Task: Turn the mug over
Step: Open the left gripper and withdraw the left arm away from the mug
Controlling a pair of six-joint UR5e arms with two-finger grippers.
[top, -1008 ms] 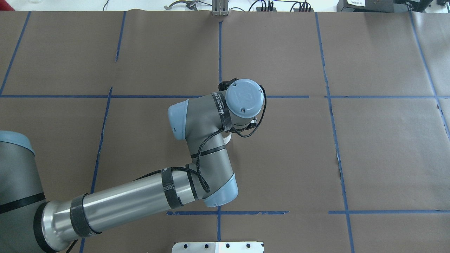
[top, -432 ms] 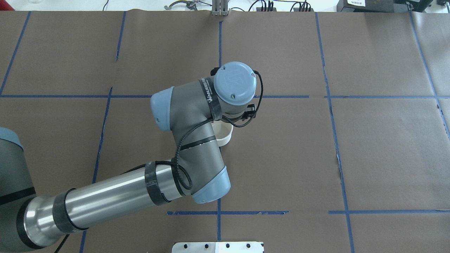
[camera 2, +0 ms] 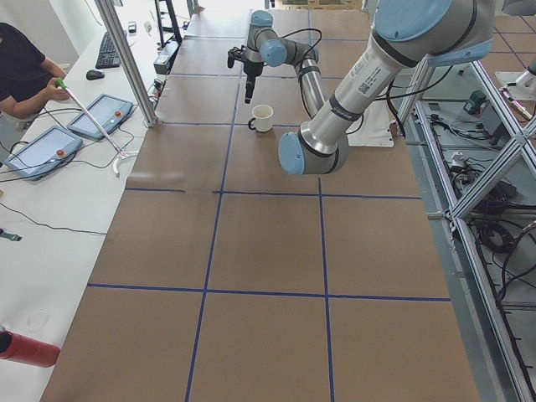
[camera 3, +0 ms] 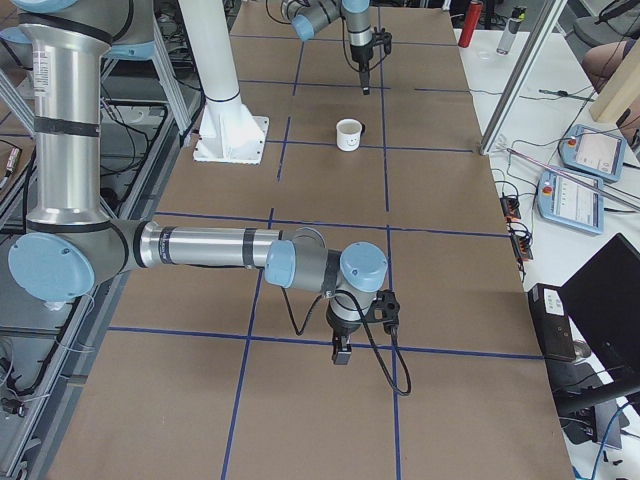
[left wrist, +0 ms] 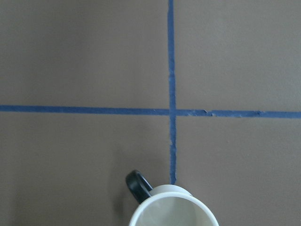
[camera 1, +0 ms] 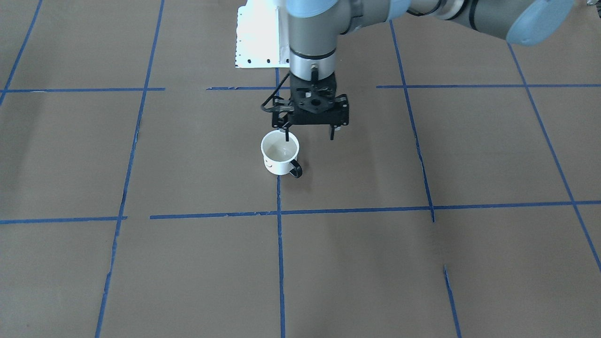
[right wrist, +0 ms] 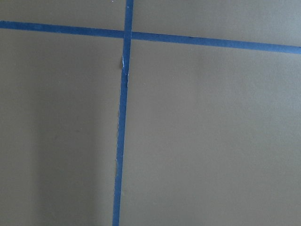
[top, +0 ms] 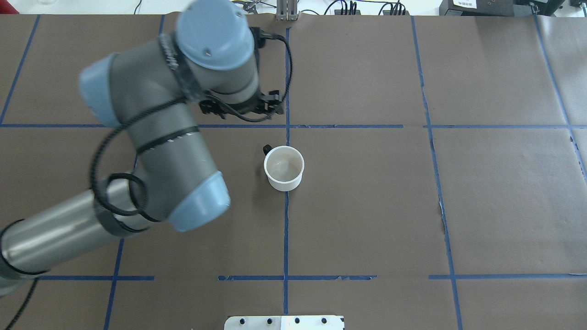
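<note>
Grey-silver left arm [top: 169, 151], pale blue joint caps [top: 215, 34], looping black cable [top: 93, 165], possibly lettering on wrist band [top: 176, 62]

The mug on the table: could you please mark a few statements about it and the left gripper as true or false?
1. The mug stands upright with its opening facing up. True.
2. The left gripper is clamped on the mug's rim. False: it is open, holds nothing, and hangs apart from the mug, as the overhead view shows.
3. The mug is full of dark liquid. False: it is empty, and its pale inside shows.
4. The mug sits on a blue tape line. True.
5. The mug's handle is black. True.
</note>
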